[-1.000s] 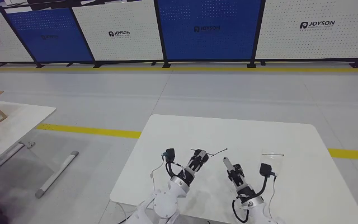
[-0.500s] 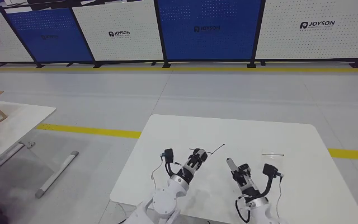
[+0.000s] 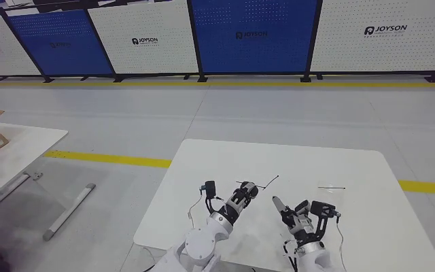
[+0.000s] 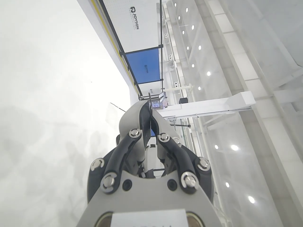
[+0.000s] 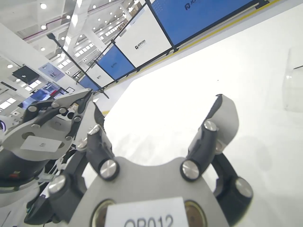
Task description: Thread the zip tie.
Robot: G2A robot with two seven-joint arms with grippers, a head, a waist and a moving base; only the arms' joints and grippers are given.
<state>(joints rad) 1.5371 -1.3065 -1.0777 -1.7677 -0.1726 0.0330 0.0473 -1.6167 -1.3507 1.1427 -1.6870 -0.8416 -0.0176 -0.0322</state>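
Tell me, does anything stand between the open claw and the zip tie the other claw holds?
Nothing visible does. The open right gripper sits beside the left gripper, which pinches the zip tie in the air.

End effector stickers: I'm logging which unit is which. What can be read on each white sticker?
Left sticker, on the left end effector: cropped by the frame edge, unreadable; too small in the right wrist view.
Right sticker, on the right end effector: characters cut through at the frame edge, only the final "012" readable.
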